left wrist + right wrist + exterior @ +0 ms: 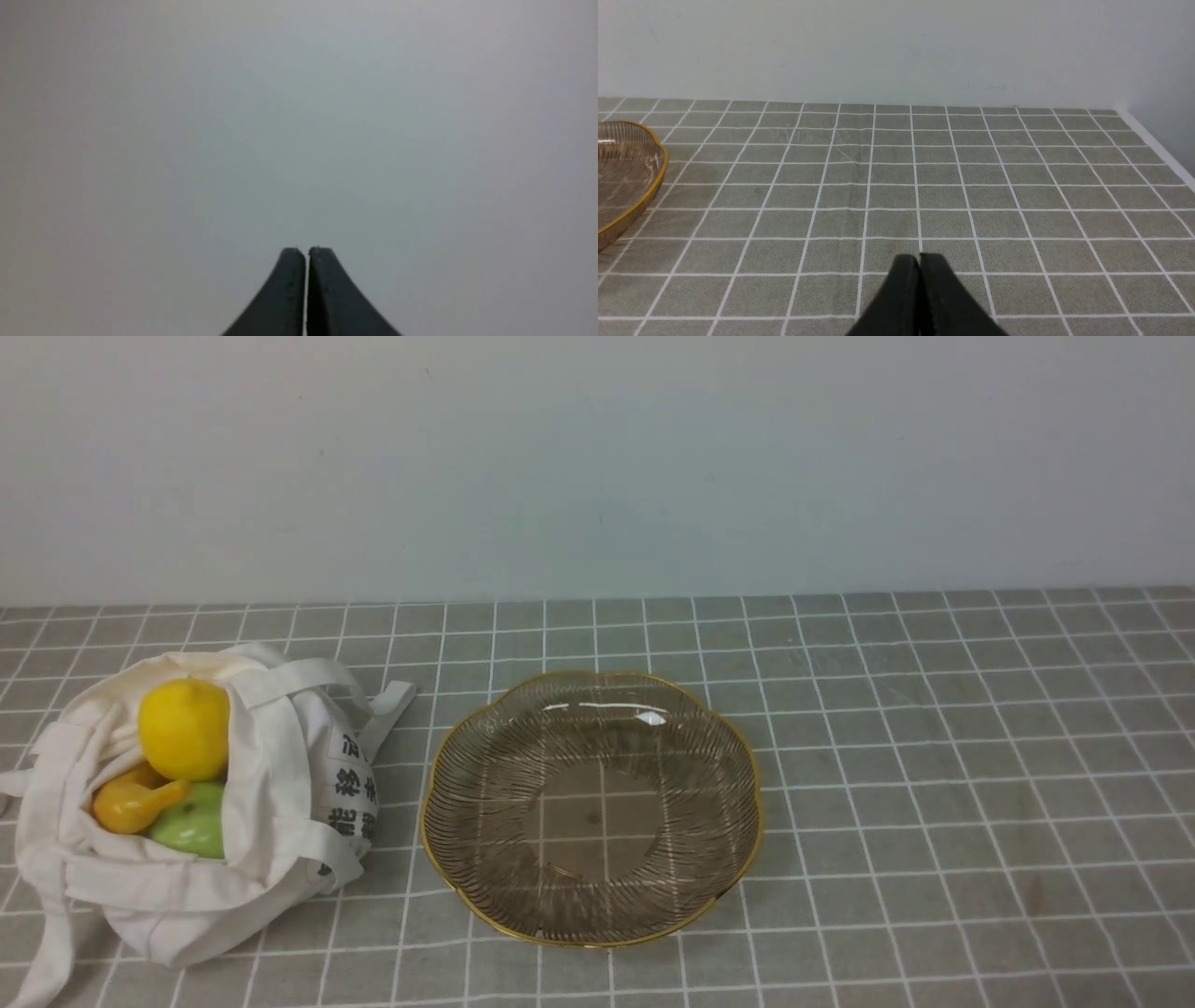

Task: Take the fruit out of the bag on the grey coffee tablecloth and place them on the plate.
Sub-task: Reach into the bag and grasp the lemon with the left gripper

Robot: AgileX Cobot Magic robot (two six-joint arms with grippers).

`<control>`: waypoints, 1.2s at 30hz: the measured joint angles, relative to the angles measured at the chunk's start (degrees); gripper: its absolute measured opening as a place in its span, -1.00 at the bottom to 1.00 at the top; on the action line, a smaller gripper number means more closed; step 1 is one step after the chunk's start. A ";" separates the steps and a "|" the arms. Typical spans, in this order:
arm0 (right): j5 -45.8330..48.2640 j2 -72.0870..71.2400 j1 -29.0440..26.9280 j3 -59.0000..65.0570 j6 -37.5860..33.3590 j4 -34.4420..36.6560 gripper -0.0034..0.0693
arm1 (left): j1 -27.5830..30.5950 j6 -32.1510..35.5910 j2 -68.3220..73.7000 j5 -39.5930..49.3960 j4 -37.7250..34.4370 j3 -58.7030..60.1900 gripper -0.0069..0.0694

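Observation:
The off-white cloth bag (280, 859) lies open at the front left of the grey checked tablecloth (934, 756). Inside it show a yellow lemon (184, 728), an orange-yellow curved piece (131, 803) and a light green fruit (191, 826). The ribbed brownish glass plate (467, 775) with a gold rim sits empty right of the bag; its edge also shows in the right wrist view (654, 186). Neither arm shows in the front view. My left gripper (307, 249) is shut and empty, facing only a blank grey surface. My right gripper (920, 256) is shut and empty above the cloth, right of the plate.
A plain pale wall (597, 457) stands behind the table. The bag's long straps (47, 952) trail toward the front left edge. The cloth's far right edge (1157, 144) meets a side wall.

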 joint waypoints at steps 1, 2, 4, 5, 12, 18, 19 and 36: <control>0.00 0.00 0.00 0.00 0.00 0.00 -0.95 | 0.00 1.15 0.92 2.23 0.02 -3.24 -0.84; 0.00 0.00 0.00 0.00 0.00 0.00 -0.95 | 0.00 2.82 2.41 6.06 0.13 -6.56 -0.84; 0.00 0.00 0.00 0.00 0.00 0.00 -0.95 | 0.00 7.56 7.48 17.87 0.43 -14.92 -0.84; 0.00 0.00 0.00 0.00 0.00 0.00 -0.95 | 0.00 9.04 9.33 21.82 0.58 -16.50 -0.84; 0.00 0.00 0.00 0.00 0.00 0.00 -0.95 | 0.00 17.73 35.82 64.07 1.64 -34.53 -0.84; 0.00 0.00 0.00 0.00 0.00 0.00 -0.95 | 0.00 17.98 52.03 70.02 4.87 -35.84 -0.84; 0.00 0.00 0.00 0.00 0.00 0.00 -0.95 | 0.00 17.91 54.91 69.17 6.72 -35.88 -0.84; 0.01 0.00 0.00 0.00 0.00 0.00 -0.95 | 12.52 16.31 80.60 63.75 9.25 -51.82 -0.68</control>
